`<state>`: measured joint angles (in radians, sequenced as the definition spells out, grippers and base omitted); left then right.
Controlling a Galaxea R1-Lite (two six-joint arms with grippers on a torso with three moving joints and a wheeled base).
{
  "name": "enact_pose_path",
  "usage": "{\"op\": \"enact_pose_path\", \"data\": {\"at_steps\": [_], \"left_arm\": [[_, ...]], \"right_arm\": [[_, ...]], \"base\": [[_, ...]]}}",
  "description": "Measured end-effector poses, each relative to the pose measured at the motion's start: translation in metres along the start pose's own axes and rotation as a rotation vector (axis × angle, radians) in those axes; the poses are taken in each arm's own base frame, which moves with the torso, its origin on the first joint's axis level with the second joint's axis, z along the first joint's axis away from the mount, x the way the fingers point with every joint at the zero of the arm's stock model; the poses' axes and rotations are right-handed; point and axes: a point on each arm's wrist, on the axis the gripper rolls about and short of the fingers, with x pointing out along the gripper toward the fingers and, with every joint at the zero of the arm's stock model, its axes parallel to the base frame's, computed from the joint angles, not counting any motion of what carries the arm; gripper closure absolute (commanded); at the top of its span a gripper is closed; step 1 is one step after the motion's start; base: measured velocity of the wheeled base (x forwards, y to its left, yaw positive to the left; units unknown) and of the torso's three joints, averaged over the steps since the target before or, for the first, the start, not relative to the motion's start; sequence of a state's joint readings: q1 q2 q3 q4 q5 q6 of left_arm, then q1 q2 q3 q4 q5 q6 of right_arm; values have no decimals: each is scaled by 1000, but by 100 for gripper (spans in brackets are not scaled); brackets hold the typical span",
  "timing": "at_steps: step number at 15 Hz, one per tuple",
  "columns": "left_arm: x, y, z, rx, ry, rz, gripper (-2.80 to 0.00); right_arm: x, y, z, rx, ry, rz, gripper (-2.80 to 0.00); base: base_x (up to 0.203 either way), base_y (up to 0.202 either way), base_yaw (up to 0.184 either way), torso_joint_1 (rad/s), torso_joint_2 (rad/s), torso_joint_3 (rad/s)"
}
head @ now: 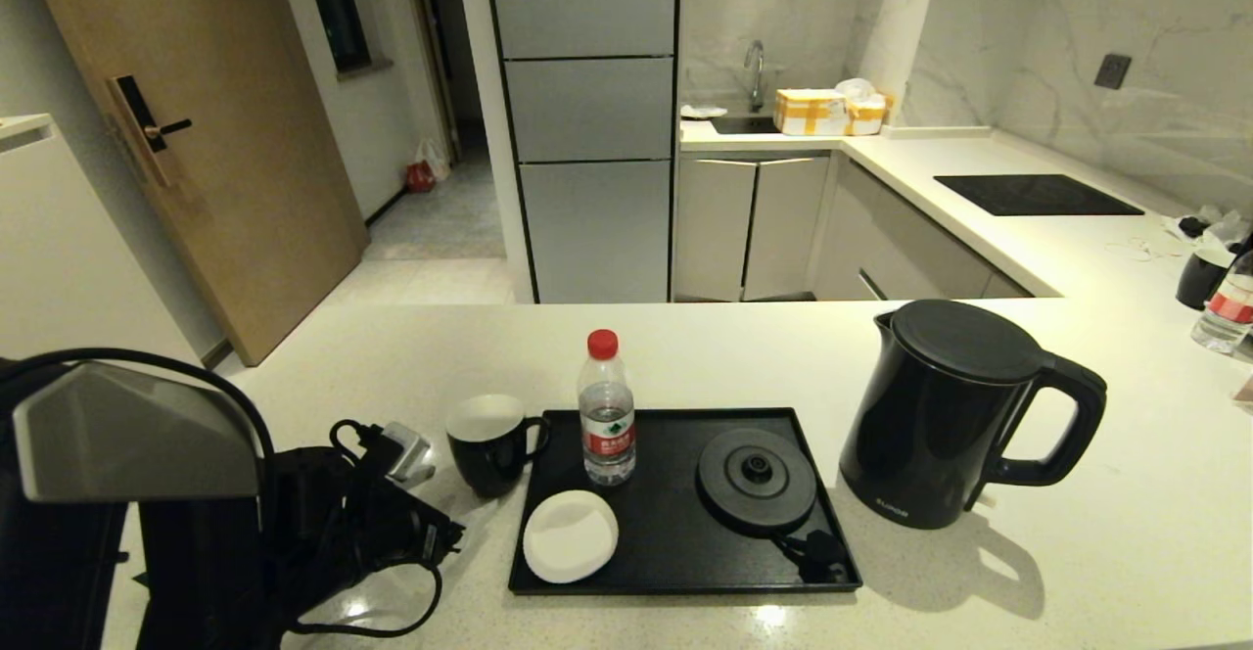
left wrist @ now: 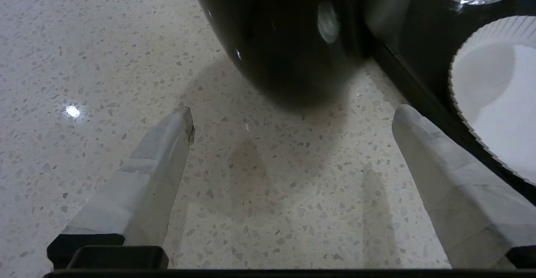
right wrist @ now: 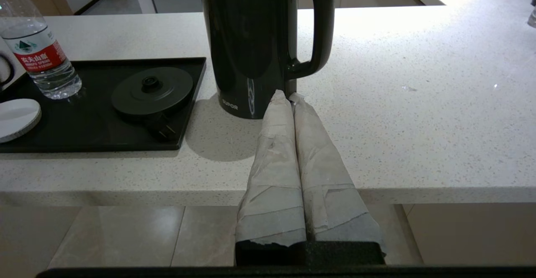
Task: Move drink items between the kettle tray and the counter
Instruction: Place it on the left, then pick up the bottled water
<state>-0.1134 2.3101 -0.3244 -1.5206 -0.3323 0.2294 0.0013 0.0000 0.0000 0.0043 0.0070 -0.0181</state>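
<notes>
**Left tool spread before the mug; kettle off the tray**

Nearest the lens: left tool (left wrist: 293,114), low over the speckled table (head: 1126,493), taped fingers (left wrist: 159,173) spread wide, nothing between them. Just ahead, the black mug (head: 492,440), standing on the table, touching or just beside the tray's left rim; handle turned toward the tray. Likely target, judging by the approach.

On the glossy black tray (head: 675,542): clear bottle (head: 607,410) with red cap, upright near the back edge; white ribbed lid or coaster (head: 570,535) at the front left; round kettle base (head: 756,479) to the right, cord plug beside it.

Off the tray, on the table to its right: tall black kettle (head: 954,415), loop handle pointing right.

Right tool (right wrist: 289,98) pressed fully closed, empty, held back off the table's front edge, in line with the kettle's handle.

Handling, as a judgement: mug rigid, glazed, slippery and breakable; best pinched across the body or over the rim wall, away from the handle. Bottle light and top-heavy; squeezes under pressure, so grip at the label. Kettle heaviest, smooth-sided; handle loop the only sound hold.
</notes>
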Motion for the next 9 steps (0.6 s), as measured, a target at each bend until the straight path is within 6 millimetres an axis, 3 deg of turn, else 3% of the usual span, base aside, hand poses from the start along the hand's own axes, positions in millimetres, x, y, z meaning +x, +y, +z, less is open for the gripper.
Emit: {"op": "enact_pose_path", "data": {"at_steps": [9], "left_arm": [[-1,-1,0,-1,3,-3,-280]], "right_arm": [[0,0,0,0,0,-1,0]], "base": [[0,0,0,0,0,0]]}}
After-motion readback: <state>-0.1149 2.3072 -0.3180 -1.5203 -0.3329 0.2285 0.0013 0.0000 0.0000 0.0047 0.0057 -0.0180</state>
